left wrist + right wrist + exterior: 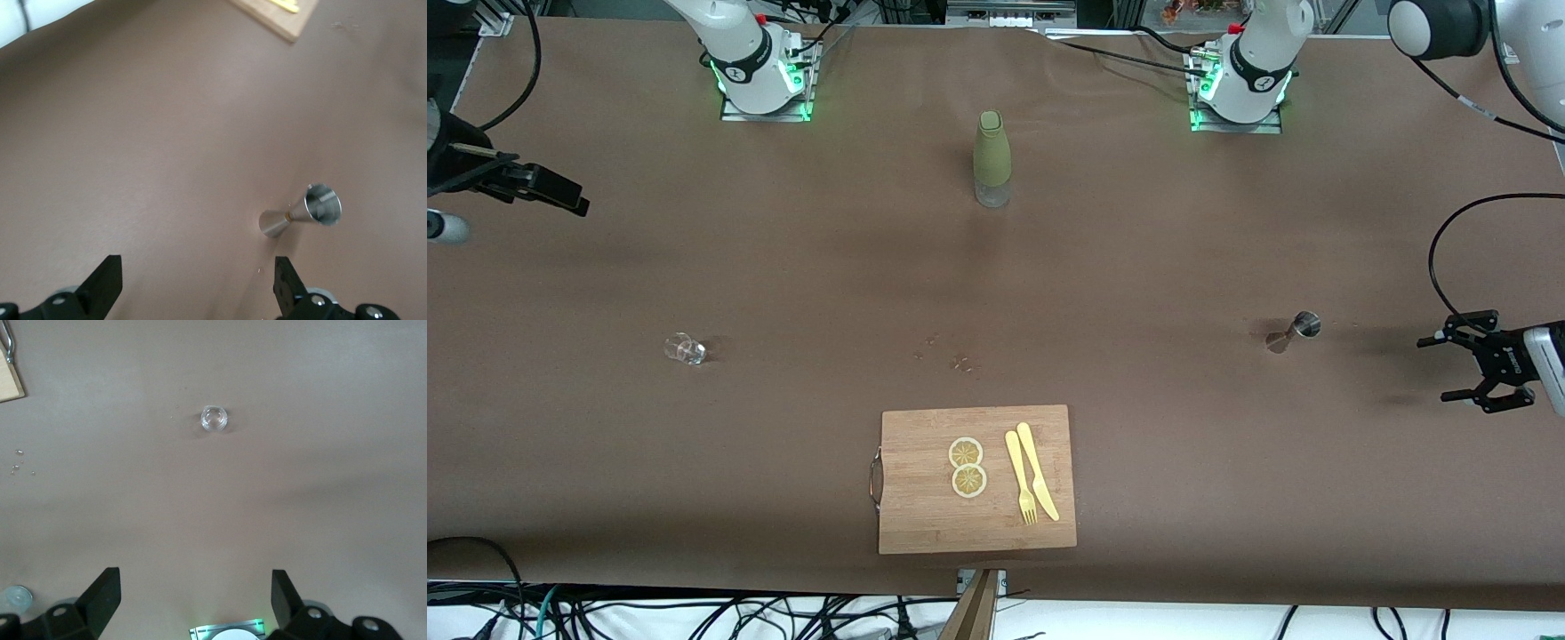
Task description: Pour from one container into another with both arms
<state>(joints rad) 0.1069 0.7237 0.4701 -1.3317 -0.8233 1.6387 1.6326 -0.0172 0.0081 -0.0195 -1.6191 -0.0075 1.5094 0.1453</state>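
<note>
A small clear glass [685, 348] [214, 419] stands toward the right arm's end of the table. A steel jigger [1294, 331] [301, 213] stands upright toward the left arm's end. An olive-green bottle [991, 160] with a clear bottom stands between the two bases. My left gripper [1440, 369] [197, 267] is open and empty, low over the table beside the jigger, which lies just ahead of one finger [287, 283]. My right gripper [195, 579] is open and empty, high over the table between its base [227, 632] and the glass.
A wooden cutting board [911, 524] lies near the front edge with two lemon slices [967, 467], a yellow fork and a yellow knife [1032, 480]. A few water drops [960, 363] sit mid-table. Cables run along the front edge and past the left arm's end.
</note>
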